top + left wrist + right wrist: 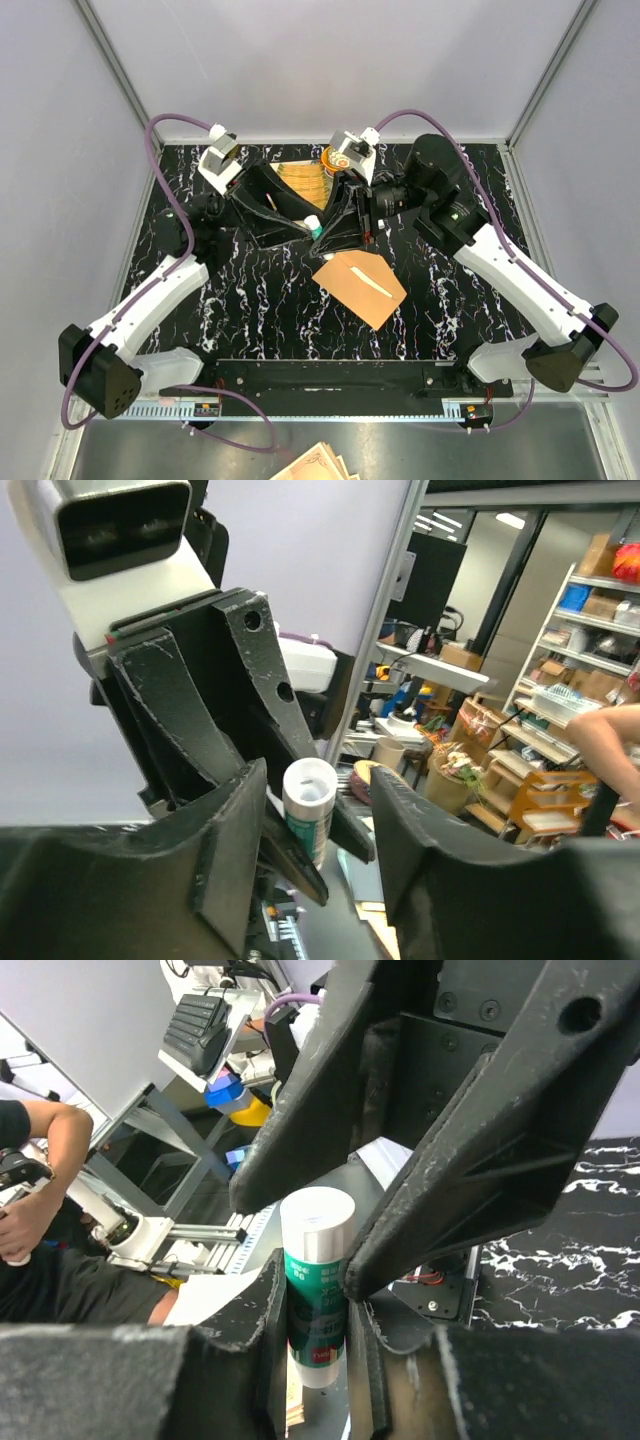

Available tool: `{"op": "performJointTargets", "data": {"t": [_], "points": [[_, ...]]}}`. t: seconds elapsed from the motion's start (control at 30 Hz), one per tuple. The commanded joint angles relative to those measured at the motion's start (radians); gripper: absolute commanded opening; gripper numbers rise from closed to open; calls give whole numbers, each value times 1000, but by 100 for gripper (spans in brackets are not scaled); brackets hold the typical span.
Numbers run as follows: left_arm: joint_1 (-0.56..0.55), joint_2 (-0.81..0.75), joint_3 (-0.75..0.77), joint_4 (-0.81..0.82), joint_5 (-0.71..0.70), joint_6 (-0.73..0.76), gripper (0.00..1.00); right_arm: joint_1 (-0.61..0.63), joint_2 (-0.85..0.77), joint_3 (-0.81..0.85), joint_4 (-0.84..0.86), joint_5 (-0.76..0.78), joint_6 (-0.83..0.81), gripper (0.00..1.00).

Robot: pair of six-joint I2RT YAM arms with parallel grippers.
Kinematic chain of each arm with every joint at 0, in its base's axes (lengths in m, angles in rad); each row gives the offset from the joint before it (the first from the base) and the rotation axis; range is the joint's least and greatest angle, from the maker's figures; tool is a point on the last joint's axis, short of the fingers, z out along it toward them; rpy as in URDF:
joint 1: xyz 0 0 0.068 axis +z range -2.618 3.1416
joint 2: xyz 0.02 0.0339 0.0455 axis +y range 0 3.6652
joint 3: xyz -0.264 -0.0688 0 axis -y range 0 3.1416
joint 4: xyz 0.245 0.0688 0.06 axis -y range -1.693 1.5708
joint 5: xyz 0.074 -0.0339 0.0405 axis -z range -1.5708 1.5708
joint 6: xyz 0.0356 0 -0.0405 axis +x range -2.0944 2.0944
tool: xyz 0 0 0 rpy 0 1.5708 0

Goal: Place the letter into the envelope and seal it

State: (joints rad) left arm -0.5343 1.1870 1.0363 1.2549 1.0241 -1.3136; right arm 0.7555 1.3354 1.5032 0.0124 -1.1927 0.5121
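Both arms meet above the middle of the black, white-veined marble worktop. Between them is a small white glue stick with a green label.

The right pincer is closed on the glue stick. Its two fingers press on the labelled body from both sides and hold the tube off the worktop.

The left pincer comes from the opposite side, and its fingers stand on either side of the white cap end. In the left wrist view there is a gap between the cap and each finger, so this pincer is partly open and has hold of nothing.

The flat orange-tan kraft paper envelope lies on the worktop, turned at an angle. It is just on the near side of the two pincers and a little toward the right arm, and nothing touches it. A thin pale strip lies across its upper face. I cannot tell whether the flap is open or folded down.
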Motion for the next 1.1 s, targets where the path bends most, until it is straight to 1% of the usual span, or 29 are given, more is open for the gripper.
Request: {"op": "performJointTargets", "data": {"t": [0.0, 0.03, 0.07, 0.1, 0.13, 0.17, 0.2, 0.23, 0.27, 0.3, 0.33, 0.37, 0.5, 0.67, 0.7, 0.73, 0.83, 0.87, 0.93, 0.97, 1.0, 1.03, 1.07], "points": [[66, -91, -42, -224, 5, 103, 55, -10, -13, 35, -55, 82, -105, 0], [76, -110, -42, -286, -4, 141, 56, -8, -22, 37, -150, 181, -150, 0], [85, -130, -41, -349, -33, 228, 56, -10, -31, 45, -199, 252, -199, 0], [97, -185, -38, -568, -71, 296, 57, -8, -39, 46, -230, 305, -257, 0], [97, -219, -38, -683, -126, 374, 56, -8, -38, 58, -294, 412, -295, 0], [97, -249, -38, -784, -248, 531, 56, -1, -41, 58, -304, 473, -320, 0], [71, -295, -39, -918, -306, 592, 56, 1, -45, 55, -308, 537, -348, 0], [62, -306, -36, -974, -352, 635, 54, 22, -45, 57, -337, 642, -372, 0], [50, -309, -12, -1035, -430, 689, 54, 36, -44, 66, -357, 698, -403, 0], [36, -302, -1, -1105, -450, 698, 54, 50, -35, 75, -371, 759, -443, 0], [31, -299, 7, -1132, -475, 706, 55, 57, -30, 77, -382, 816, -452, 0], [27, -299, 17, -1144, -516, 721, 56, 74, -28, 77, -384, 840, -461, 0], [-1, -267, 67, -1204, -573, 752, 56, 131, -16, 81, -393, 944, -508, 0], [-65, -244, 119, -1285, -700, 821, 51, 166, 2, 98, -391, 1028, -570, 0], [-75, -233, 123, -1290, -702, 823, 50, 176, 8, 101, -391, 1035, -580, 0], [-79, -228, 128, -1292, -706, 823, 48, 179, 13, 104, -396, 1045, -581, 0], [-93, -217, 140, -1304, -731, 830, 30, 186, 28, 118, -408, 1055, -584, 0], [-93, -217, 134, -1302, -733, 833, 21, 188, 31, 121, -410, 1053, -583, 0], [-93, -227, 119, -1270, -713, 827, 12, 188, 31, 123, -414, 1033, -581, 0], [-92, -234, 93, -1258, -675, 823, 6, 188, 27, 124, -416, 1026, -583, 0], [-81, -251, 73, -1185, -635, 811, 0, 186, 22, 121, -416, 1012, -583, 0], [-70, -260, 52, -1143, -600, 763, 0, 186, 16, 121, -416, 980, -584, 0], [-58, -270, -2, -1079, -487, 726, 0, 177, 4, 117, -417, 951, -577, 0]]}}
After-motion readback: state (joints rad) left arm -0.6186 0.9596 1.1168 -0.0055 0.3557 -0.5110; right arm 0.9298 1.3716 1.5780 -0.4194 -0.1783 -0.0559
